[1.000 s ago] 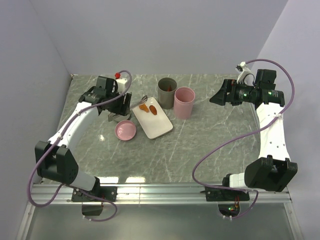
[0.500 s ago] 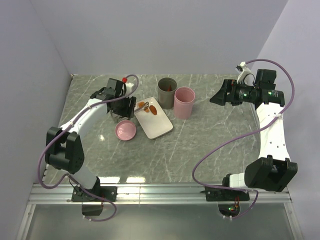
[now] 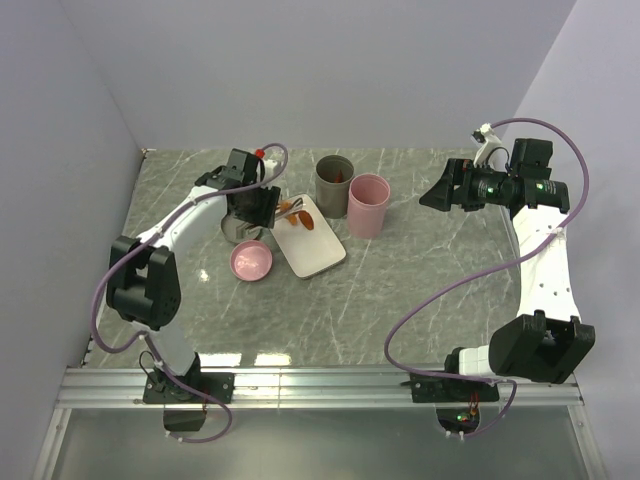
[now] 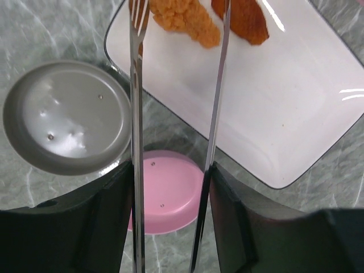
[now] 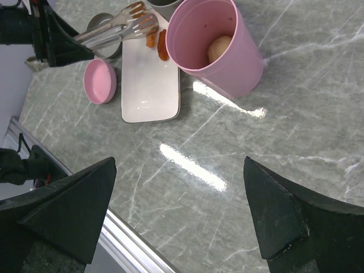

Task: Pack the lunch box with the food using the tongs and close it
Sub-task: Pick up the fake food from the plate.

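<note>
Currently the grey marbled tabletop (image 3: 430, 290) carries everything. Right arm is held over the right side; right gripper (image 3: 437, 195) has its jaws spread wide with nothing between them. Left arm reaches in from the left; left gripper (image 4: 170, 170) is clamped on the tongs (image 4: 135, 114), one finger pressing each tong arm from outside. White rectangular tray (image 3: 318, 250) lies at an angle, centre-left. Pink cup (image 3: 368, 205) stands upright just right of the tray's far end, with a pale round item (image 5: 219, 50) inside. Lunch box (image 3: 333, 180) is dark grey, upright and uncovered, just beside the cup on its far-left side; contact cannot be told. An orange speck (image 3: 341, 176) shows inside its rim, too small to identify. Round grey lid (image 4: 65, 116) lies flat on the tabletop just left of the tray's far corner, beneath the left gripper. Small pink dish (image 3: 251, 261) lies nearer the arm bases than the lid, beside the tray's long left edge. Tongs run from the gripper out over the tray's far end, arms apart. Food (image 3: 299, 217): two orange-brown pieces on that far end. Lighter crumbed piece (image 4: 187, 17) sits between the tong arms, each arm just beside it. Darker piece (image 4: 242, 17) lies just outside the right-hand arm. Whether the tips touch the food cannot be told.
</note>
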Controlling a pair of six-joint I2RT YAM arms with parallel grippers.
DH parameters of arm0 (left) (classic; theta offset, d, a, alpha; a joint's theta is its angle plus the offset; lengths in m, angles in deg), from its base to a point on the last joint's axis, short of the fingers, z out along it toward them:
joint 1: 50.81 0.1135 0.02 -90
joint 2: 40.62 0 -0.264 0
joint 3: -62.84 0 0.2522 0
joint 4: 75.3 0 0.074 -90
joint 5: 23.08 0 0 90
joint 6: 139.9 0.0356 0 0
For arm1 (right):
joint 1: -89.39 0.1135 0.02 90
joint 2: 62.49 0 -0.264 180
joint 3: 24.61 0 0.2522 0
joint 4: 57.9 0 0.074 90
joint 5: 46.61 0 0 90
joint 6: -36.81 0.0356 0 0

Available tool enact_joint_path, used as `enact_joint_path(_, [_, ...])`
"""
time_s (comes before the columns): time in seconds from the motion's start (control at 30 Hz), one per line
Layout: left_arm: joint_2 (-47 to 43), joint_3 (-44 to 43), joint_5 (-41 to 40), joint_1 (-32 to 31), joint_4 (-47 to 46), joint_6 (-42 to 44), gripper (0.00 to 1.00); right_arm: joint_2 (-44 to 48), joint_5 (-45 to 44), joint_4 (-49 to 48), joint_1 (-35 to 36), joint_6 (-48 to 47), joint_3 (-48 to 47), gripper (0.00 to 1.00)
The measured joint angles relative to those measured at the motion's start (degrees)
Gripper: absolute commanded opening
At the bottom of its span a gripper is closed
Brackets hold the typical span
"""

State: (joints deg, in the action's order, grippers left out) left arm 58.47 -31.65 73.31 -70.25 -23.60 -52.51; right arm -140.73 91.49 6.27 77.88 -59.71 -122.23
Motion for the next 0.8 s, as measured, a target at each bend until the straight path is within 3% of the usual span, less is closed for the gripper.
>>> enact_joint_path(0.8, [1.18, -0.42, -2.43, -2.54, 0.07, 0.92, 0.50, -0.02, 0.00, 0.22, 0.00, -0.55, 0.00, 1.00])
